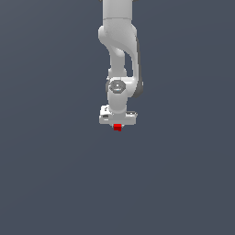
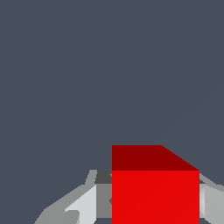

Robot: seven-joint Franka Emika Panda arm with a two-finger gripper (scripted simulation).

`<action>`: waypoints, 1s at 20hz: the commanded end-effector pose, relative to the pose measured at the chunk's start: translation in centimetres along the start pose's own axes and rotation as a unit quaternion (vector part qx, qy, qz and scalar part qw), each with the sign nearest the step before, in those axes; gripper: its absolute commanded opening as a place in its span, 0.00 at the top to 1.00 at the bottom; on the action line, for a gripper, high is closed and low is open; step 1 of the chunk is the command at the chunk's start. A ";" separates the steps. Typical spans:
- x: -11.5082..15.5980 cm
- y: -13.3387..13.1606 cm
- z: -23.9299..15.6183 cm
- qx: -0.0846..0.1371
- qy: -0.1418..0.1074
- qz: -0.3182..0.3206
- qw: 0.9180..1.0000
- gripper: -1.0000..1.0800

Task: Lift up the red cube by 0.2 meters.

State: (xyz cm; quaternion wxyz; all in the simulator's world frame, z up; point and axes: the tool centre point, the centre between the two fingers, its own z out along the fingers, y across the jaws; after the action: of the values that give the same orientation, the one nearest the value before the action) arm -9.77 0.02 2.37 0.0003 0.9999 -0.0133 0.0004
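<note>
Flat slate-grey background fills the exterior view from edge to edge, with no seam or rim showing on it. From the top edge a white arm (image 1: 118, 50) hangs straight down the middle of the picture. Its joints stack one under the other and end in a wide, pale hand (image 1: 117, 125). Directly beneath the hand's body sits the red cube (image 1: 117, 127), a small bright block much narrower than the hand above it and touching its underside. The fingers are too small in this view to make out, and whether the cube rests on the grey surface or hangs clear of it cannot be told. No brand, label or writing can be read on the arm or the cube.

From the wrist view, the cube (image 2: 155, 197) looms large against the same grey, its bright front face below a darker red face. Pale grey fingers (image 2: 85, 205) stand on both sides of the cube, one close against each flank, so the hand is clamped on the cube. The cube's faces are plain, with no markings.
</note>
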 end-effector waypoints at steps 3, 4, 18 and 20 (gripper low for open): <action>0.0 0.0 0.0 0.000 0.000 0.000 1.000 1.00; 0.0 0.0 0.0 0.000 0.000 0.000 1.000 1.00; -0.2 0.0 -5.5 0.000 0.000 0.000 1.000 1.00; -0.2 0.0 -7.1 0.000 0.000 0.000 1.000 1.00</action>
State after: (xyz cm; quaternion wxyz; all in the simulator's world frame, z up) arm -9.99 0.03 8.21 0.0003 0.9999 -0.0133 -0.0004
